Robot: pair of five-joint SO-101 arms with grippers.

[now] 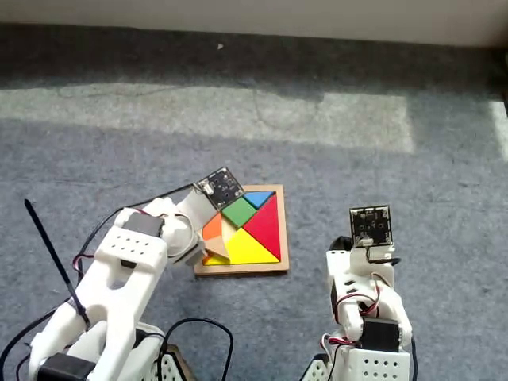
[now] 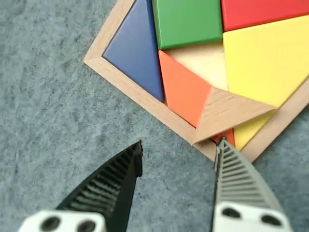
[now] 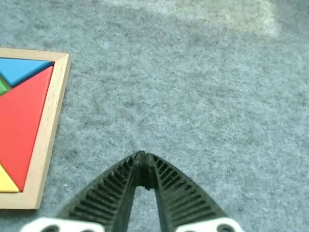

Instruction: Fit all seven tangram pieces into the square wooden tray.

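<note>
The square wooden tray [image 1: 282,230] lies on the carpet with coloured pieces in it: blue triangle [image 2: 137,53], green square [image 2: 188,21], red triangle [image 2: 263,12], large yellow triangle [image 2: 265,58] and an orange piece [image 2: 183,89]. A plain wooden triangle [image 2: 229,113] lies tilted over the orange piece and the tray's rim [image 2: 120,79]. Beside it a patch of bare tray floor [image 2: 203,60] shows. My left gripper [image 2: 179,144] is open just outside that rim, one fingertip [image 2: 223,145] next to the wooden triangle's corner. My right gripper [image 3: 143,166] is shut over carpet, right of the tray [image 3: 48,125].
Grey carpet [image 1: 357,135] covers the table all round the tray. The left arm [image 1: 127,270] and its cables lie at the tray's left side. The right arm [image 1: 361,294] stands folded at the lower right.
</note>
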